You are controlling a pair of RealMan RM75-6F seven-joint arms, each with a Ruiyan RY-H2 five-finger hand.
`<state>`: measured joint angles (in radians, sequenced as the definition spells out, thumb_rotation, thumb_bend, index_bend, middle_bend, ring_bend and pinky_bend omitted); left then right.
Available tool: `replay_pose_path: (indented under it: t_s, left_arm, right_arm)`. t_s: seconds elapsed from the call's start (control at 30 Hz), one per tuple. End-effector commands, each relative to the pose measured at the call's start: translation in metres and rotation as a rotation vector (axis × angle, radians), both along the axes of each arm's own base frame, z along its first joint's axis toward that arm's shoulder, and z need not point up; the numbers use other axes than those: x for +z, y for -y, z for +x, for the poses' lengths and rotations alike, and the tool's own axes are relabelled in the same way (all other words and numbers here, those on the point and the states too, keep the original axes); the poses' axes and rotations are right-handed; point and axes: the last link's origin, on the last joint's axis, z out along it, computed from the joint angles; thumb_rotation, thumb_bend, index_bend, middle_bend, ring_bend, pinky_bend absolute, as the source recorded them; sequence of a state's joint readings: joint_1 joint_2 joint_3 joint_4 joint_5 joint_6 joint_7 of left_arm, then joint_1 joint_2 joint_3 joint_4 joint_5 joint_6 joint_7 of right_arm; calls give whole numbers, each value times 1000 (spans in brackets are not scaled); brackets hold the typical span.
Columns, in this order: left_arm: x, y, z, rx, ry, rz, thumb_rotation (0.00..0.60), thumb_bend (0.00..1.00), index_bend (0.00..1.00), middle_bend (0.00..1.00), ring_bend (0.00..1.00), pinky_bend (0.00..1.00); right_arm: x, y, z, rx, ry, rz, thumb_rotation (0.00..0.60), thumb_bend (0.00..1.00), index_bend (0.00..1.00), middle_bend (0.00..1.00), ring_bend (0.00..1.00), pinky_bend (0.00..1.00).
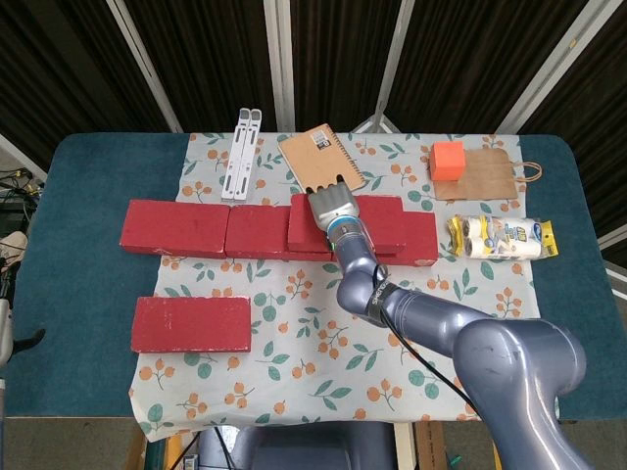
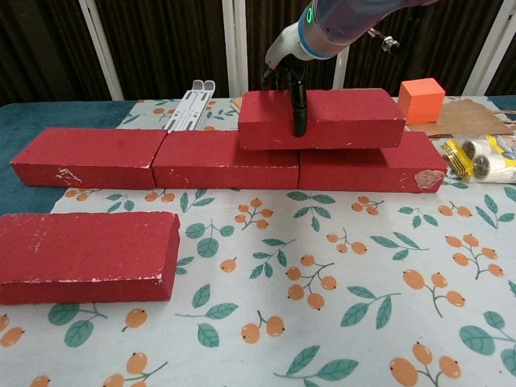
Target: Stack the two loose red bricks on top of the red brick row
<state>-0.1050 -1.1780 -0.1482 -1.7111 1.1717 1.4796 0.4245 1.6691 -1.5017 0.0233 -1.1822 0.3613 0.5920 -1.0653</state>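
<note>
A row of three red bricks point(image 1: 176, 227) point(image 2: 97, 157) lies across the cloth. A loose red brick point(image 1: 392, 217) point(image 2: 355, 118) is held just above the row, over the seam between the middle and right bricks. My right hand point(image 1: 331, 204) point(image 2: 289, 68) grips this brick near its left end, with one finger down its front face. The other loose red brick point(image 1: 192, 324) point(image 2: 85, 256) lies flat in front of the row's left end. Only a sliver of my left hand point(image 1: 8, 333) shows at the left edge of the head view, thumb standing off, holding nothing.
Behind the row lie a brown notebook point(image 1: 321, 157), a white folding stand point(image 1: 241, 153) point(image 2: 187, 109), an orange block point(image 1: 448, 160) point(image 2: 421, 98) on a paper bag point(image 1: 487, 174), and a pack of rolls point(image 1: 501, 238) point(image 2: 477, 158) at the right.
</note>
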Motion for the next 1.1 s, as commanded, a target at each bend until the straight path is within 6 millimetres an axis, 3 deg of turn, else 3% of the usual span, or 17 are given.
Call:
replay_pose_path:
  t_s: [0.03, 0.6, 1.1]
  left_arm:
    - [0, 0, 0, 1, -2, 2, 600, 0, 66, 0, 0, 76]
    - [-2, -1, 0, 7, -19, 3, 600, 0, 72, 0, 0, 76]
    - [-4, -2, 0, 10, -27, 0, 600, 0, 73, 0, 0, 76]
  right_arm:
    - [-5, 3, -2, -1, -1, 1, 600, 3, 115, 244, 279, 0]
    - [-21, 11, -18, -15, -9, 14, 600, 3, 116, 244, 279, 0]
    - [-24, 15, -21, -13, 0, 19, 600, 3, 116, 244, 279, 0]
